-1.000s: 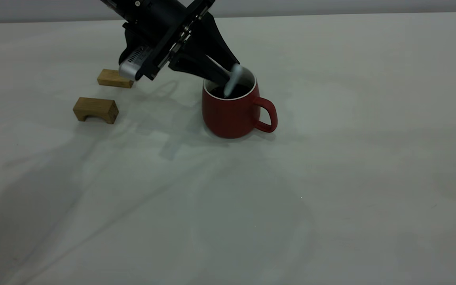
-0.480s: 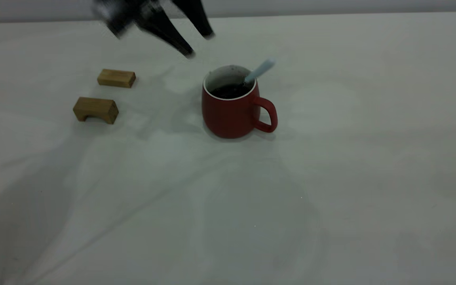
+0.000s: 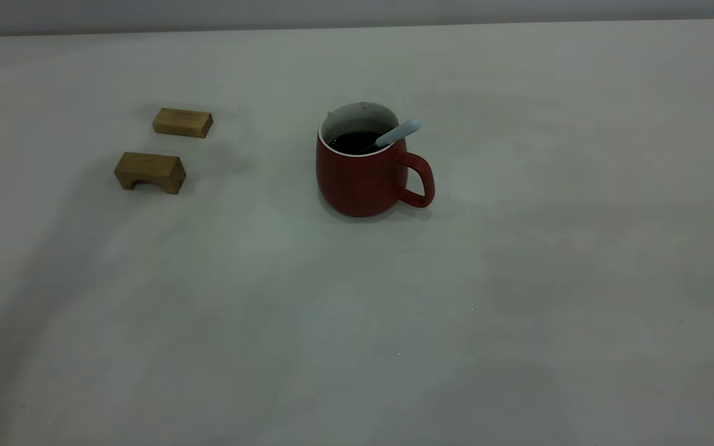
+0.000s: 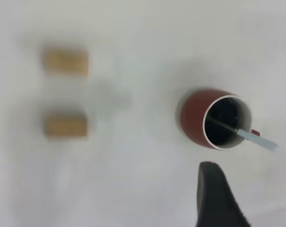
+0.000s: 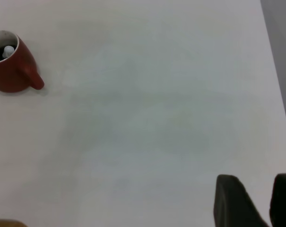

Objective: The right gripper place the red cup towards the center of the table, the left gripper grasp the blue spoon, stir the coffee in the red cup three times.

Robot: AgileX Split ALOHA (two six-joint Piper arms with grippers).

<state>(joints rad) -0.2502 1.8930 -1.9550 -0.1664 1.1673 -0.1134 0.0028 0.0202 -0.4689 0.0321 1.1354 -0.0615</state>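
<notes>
The pale-blue-handled teaspoon [image 3: 396,133] leans in the squat dark-red ceramic mug [image 3: 363,170] at frame centre — handle slanting up-right over the rim — while my left gripper [image 4: 249,198] hangs above, fingers spread and empty.

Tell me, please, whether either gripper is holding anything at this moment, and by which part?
Nothing is held. The blue spoon rests free in the red cup; the left gripper is open.
</notes>
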